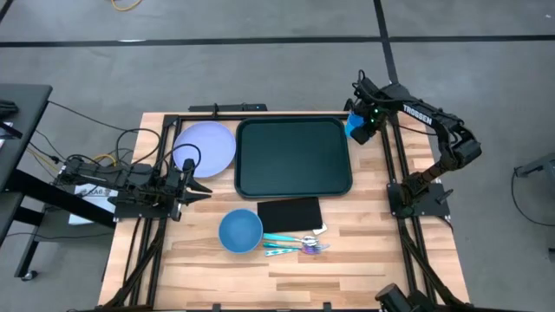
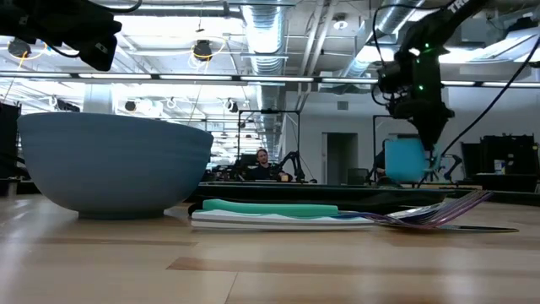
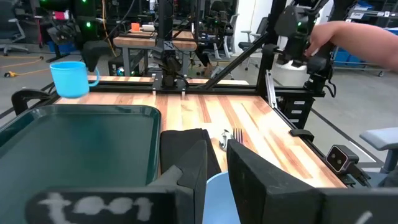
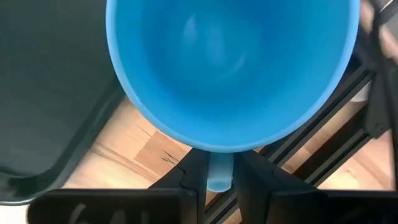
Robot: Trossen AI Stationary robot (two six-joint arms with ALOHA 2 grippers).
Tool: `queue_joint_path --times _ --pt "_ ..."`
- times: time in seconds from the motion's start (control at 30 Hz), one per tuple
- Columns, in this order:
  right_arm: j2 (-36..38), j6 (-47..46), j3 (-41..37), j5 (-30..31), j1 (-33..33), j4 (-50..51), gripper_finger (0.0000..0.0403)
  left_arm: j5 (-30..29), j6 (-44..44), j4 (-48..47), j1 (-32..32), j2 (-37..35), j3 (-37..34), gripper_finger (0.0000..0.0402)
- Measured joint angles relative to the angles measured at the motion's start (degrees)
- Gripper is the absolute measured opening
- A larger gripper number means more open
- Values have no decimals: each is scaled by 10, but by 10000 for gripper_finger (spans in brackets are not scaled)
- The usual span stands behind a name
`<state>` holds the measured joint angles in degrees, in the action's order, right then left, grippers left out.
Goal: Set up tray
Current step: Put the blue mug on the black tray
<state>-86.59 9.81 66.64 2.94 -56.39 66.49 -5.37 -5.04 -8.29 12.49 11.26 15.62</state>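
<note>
While my right pincer (image 4: 217,177) pinches the handle of a blue mug (image 4: 230,68), its two dark fingers (image 4: 186,180) closed narrowly on that stub, the mug hangs off the surface (image 1: 364,260) just outside the tray's far right corner, its open mouth facing my wrist camera. Below it I see pale wood, a black frame rail and the rounded corner of the tray (image 1: 295,156).

Nearest the front edge of the surface lie the cutlery pieces (image 1: 295,245), teal handles side by side and tips pointing right, with a blue bowl (image 1: 240,230) touching or just beside their left ends. Right behind the cutlery sits a flat black rectangle (image 1: 290,213), a little white showing at its right corner.

Behind that comes the tray, dark green with a raised rim, flat in the middle of the surface toward the far edge, with nothing on it. Its front rim is just beside the black rectangle. A lavender plate (image 1: 208,146) rests just beside its left rim.

My left pincer (image 1: 192,179) hovers near the left edge, over the front rim of the plate and pointing toward the tray; its fingers (image 3: 186,174) stand narrow, with a slim gap and nothing between them.

Far beyond the surface, a person (image 2: 261,160) sits in the room, and a bare arm (image 3: 354,37) shows near my right arm.
</note>
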Motion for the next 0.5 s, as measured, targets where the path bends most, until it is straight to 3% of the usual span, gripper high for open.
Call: queue_joint_path --times 0.27,0.5 --pt "0 -22 73 -1 56 31 54 0 0 0 0 0 0 52" --pt "-12 -29 119 -38 100 37 54 0 2 0 0 0 0 52"
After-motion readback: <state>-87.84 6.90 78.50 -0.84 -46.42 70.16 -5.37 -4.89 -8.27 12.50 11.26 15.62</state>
